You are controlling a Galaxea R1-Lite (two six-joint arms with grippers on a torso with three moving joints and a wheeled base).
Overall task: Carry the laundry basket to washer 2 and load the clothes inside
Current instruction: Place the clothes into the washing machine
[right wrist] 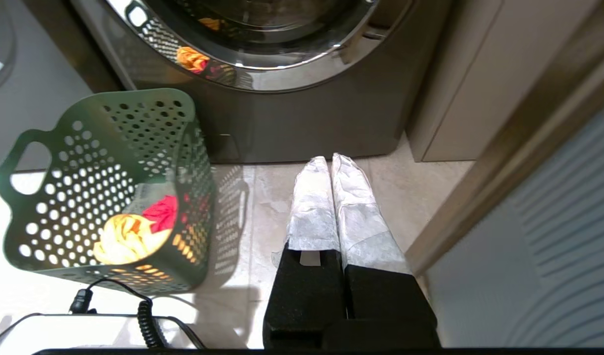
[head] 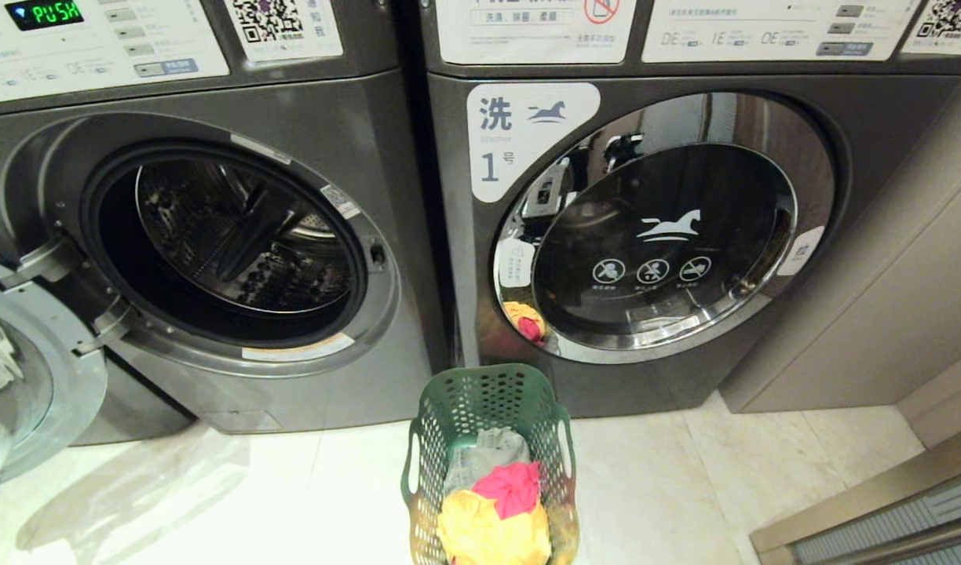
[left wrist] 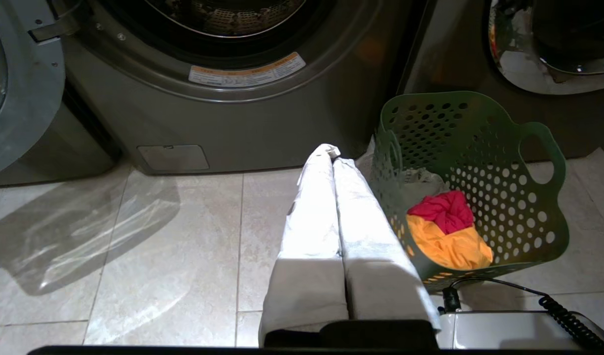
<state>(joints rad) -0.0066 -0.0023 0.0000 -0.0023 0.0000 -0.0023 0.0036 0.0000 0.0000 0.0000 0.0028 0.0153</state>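
Note:
The dark green perforated laundry basket stands upright on the tile floor, in front of the gap between two dark grey washers. In it lie the clothes: a yellow one, a pink-red one and a grey one. Washer 2 is the left machine; its drum is open and its number label is cut off by the picture's edge. My left gripper hangs shut and empty beside the basket, on the washer 2 side. My right gripper is shut and empty on the basket's other side. Neither arm shows in the head view.
The open door of washer 2 swings out low at the far left. The washer marked 1 is closed. A beige cabinet and a door frame close off the right. My white base with a coiled cable sits just on the near side of the basket.

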